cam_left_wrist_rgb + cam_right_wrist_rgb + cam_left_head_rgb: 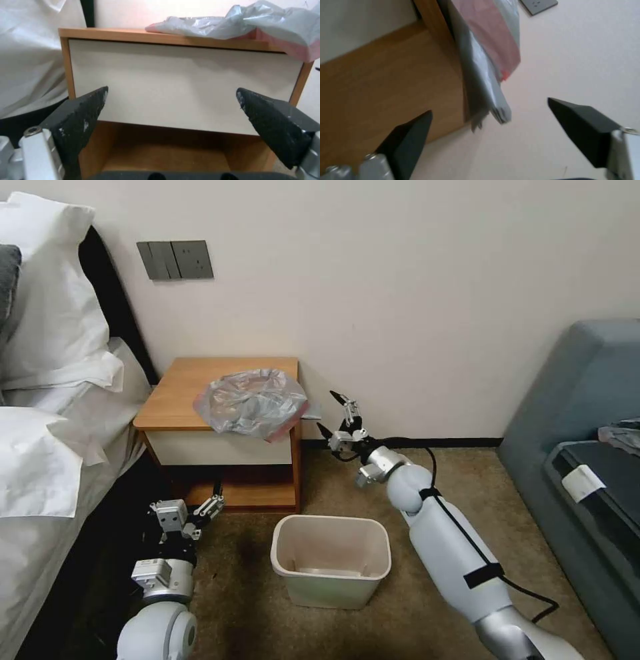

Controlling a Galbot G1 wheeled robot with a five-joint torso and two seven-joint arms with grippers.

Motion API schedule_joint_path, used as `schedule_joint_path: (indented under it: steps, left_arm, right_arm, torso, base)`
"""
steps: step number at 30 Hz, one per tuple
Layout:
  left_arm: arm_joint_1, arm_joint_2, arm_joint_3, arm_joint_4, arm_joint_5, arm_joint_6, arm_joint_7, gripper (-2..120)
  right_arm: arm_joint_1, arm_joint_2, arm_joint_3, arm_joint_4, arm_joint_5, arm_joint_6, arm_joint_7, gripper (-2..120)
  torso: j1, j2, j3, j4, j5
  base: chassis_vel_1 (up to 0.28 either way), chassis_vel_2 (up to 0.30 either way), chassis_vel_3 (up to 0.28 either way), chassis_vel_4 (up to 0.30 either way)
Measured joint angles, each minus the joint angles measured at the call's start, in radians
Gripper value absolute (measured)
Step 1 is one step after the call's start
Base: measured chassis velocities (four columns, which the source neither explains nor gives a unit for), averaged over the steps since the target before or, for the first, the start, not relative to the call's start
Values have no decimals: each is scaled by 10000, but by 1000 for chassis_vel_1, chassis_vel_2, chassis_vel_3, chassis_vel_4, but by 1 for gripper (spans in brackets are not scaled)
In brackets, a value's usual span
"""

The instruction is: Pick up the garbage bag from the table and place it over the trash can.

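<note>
Garbage bag (252,403) lies crumpled on the counter (180,393), overhanging its front right corner. Right gripper (331,415) hovers just beside that corner, at the bag's 3 o'clock, jaws apart, not touching. Left gripper (217,497) sits low before the lower shelf (166,155), at the bag's 7 o'clock, jaws apart. Trash can (331,560) stands on the floor at the bag's 5 o'clock.

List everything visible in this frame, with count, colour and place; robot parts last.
garbage bag: 1, grey with pinkish-red edge, on the table's right side, overhanging its edge
table: 1, brown wood, cream drawer front, against the wall beside the bed
trash can: 1, beige, on the carpet before the table
pillows: white, on the bed at left
wall switches: grey, above the table
sofa: grey-blue, right
left gripper: open, low before the table's shelf
right gripper: open, beside the bag's overhang
</note>
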Motion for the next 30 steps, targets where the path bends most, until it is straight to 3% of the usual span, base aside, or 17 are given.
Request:
schedule_joint_path:
  steps: [23, 30]
  left_arm:
    - [68, 20, -81, -100, -2, -21, -99, 100]
    - [61, 25, -104, -88, -2, -32, -115, 100]
  right_arm:
    - [-212, 146, -134, 383, 162, -129, -140, 2]
    - [-432, 60, -143, 677, 503, -277, -200, 0]
  torso:
    - [-1, 0, -1, 0, 1]
    - [-1, 0, -1, -1, 2]
  base:
    - [0, 0, 0, 0]
    - [0, 0, 0, 0]
